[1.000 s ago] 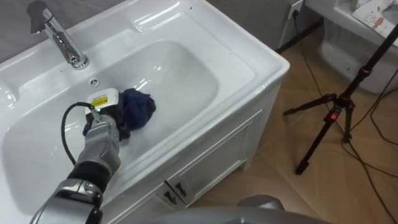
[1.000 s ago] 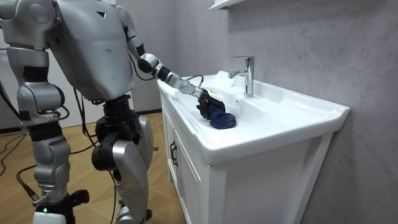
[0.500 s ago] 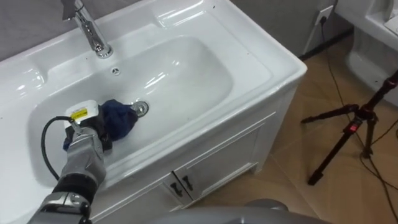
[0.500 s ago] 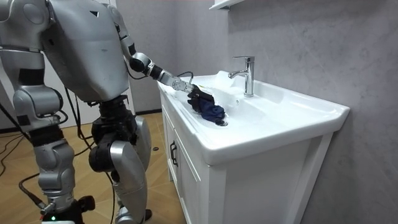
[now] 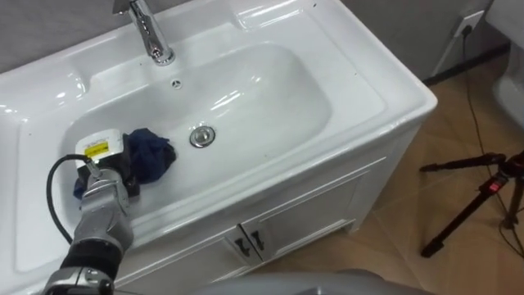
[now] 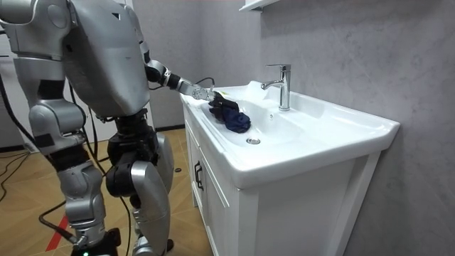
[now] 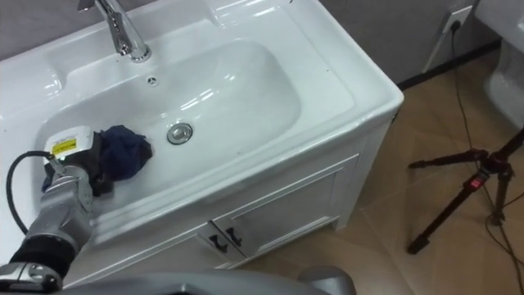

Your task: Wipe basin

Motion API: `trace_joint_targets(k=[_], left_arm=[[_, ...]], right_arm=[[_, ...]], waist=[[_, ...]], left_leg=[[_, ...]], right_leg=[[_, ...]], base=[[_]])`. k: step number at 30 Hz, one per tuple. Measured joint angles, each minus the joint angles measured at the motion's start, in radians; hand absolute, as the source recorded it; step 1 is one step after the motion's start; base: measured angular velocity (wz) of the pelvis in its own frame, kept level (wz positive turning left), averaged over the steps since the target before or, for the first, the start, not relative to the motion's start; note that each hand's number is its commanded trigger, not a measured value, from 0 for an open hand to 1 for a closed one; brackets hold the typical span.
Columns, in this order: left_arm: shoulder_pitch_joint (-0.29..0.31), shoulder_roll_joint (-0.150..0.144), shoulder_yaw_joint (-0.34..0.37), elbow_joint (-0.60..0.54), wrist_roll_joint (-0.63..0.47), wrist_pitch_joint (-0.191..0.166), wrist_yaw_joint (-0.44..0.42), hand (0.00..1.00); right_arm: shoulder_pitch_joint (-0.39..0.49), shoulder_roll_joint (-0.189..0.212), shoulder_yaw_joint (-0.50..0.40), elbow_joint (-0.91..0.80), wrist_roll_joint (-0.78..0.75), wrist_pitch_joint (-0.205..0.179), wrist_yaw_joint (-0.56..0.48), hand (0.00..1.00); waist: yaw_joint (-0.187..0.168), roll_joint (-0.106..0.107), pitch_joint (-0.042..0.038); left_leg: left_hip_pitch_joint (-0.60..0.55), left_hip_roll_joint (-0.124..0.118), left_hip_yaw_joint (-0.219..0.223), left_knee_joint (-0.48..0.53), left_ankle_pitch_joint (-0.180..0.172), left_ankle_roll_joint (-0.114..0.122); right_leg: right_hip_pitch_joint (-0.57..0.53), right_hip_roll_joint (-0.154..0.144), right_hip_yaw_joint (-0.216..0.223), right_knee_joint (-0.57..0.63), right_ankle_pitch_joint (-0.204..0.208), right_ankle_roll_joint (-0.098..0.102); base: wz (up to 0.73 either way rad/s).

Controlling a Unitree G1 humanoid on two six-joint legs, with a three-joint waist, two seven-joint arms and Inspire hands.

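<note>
Left hand [image 5: 110, 174] has its fingers curled round the bunched blue cloth [image 5: 153, 156], low in the basin [image 5: 270, 90] at its left end, just beside the drain [image 5: 201, 136]. Risk: the loose end snags on the drain, or the balled wad slips from the grip. The cloth's long axis runs hand-to-drain, free end pointing at the drain.

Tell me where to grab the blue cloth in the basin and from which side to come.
Grip the blue cloth by its bunched folds at the end away from the drain, coming from above on the robot's left. It lies crumpled in a wad, not flat, so folds stand up to pinch; the left robot hand sits at that end, fingers curled on it.
</note>
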Motion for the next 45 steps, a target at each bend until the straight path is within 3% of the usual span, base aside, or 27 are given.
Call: trace_joint_targets(k=[14, 19, 25, 31, 34, 38, 42, 45], left_arm=[[0.027, 0.001, 0.007, -0.065, 0.001, -0.001, -0.002, 1.0], [0.024, 0.003, -0.001, -0.074, 0.002, 0.0, 0.002, 1.0], [0.023, 0.018, -0.015, -0.074, 0.008, 0.013, -0.001, 1.0], [0.009, 0.014, -0.066, -0.075, 0.009, 0.024, -0.025, 1.0], [-0.024, 0.011, -0.128, -0.059, 0.006, 0.027, -0.035, 1.0], [-0.071, -0.052, -0.171, -0.06, -0.015, 0.028, -0.051, 1.0], [-0.143, -0.076, -0.282, -0.066, -0.034, 0.023, -0.077, 1.0], [-0.175, -0.116, -0.306, -0.064, -0.039, 0.022, -0.08, 1.0]], right_arm=[[0.002, -0.001, 0.001, -0.044, 0.003, -0.011, -0.004, 0.0], [0.02, -0.002, 0.013, -0.041, 0.012, -0.026, -0.013, 0.0], [0.032, -0.001, 0.026, -0.036, 0.025, -0.03, -0.014, 0.0], [0.031, 0.014, 0.071, -0.028, 0.026, -0.034, -0.011, 0.0], [0.017, 0.022, 0.088, -0.009, 0.033, -0.042, -0.01, 0.0], [0.012, 0.024, 0.113, 0.001, 0.041, -0.049, -0.011, 0.0], [-0.002, 0.04, 0.157, 0.001, 0.041, -0.05, -0.014, 0.0], [-0.005, 0.048, 0.161, 0.003, 0.043, -0.049, -0.024, 0.0]], waist=[[0.005, -0.001, 0.0017], [0.001, -0.009, 0.0073], [-0.03, -0.022, 0.0165], [-0.069, -0.025, 0.0185], [-0.092, -0.024, 0.0205], [-0.112, -0.028, 0.0249], [-0.145, -0.032, 0.0364], [-0.17, -0.033, 0.0362]], left_leg=[[-0.01, -0.003, -0.007, 0.001, 0.0, 0.0], [-0.019, -0.003, -0.012, 0.004, 0.0, 0.0], [-0.022, -0.004, -0.011, 0.011, 0.0, 0.0], [-0.028, -0.004, -0.011, 0.011, 0.0, 0.0], [-0.034, -0.005, -0.014, 0.013, 0.0, 0.0], [-0.032, -0.007, -0.013, 0.013, 0.0, 0.0], [-0.041, -0.007, -0.007, 0.013, 0.0, 0.0], [-0.038, -0.008, 0.009, 0.013, 0.0, 0.0]], right_leg=[[-0.01, -0.006, -0.016, 0.001, -0.006, 0.001], [-0.014, -0.007, -0.016, 0.002, -0.007, 0.003], [-0.012, -0.008, -0.014, 0.0, -0.008, 0.003], [-0.014, -0.011, -0.024, -0.001, -0.009, 0.005], [-0.013, -0.015, -0.035, 0.0, -0.008, 0.005], [-0.012, -0.017, -0.035, -0.001, -0.008, 0.007], [-0.018, -0.018, -0.032, 0.0, -0.009, 0.008], [-0.024, -0.018, -0.028, 0.0, -0.011, 0.009]], base=[[0.03], [0.04], [0.01], [0.05], [0.12], [0.0], [-0.01], [-0.07]])
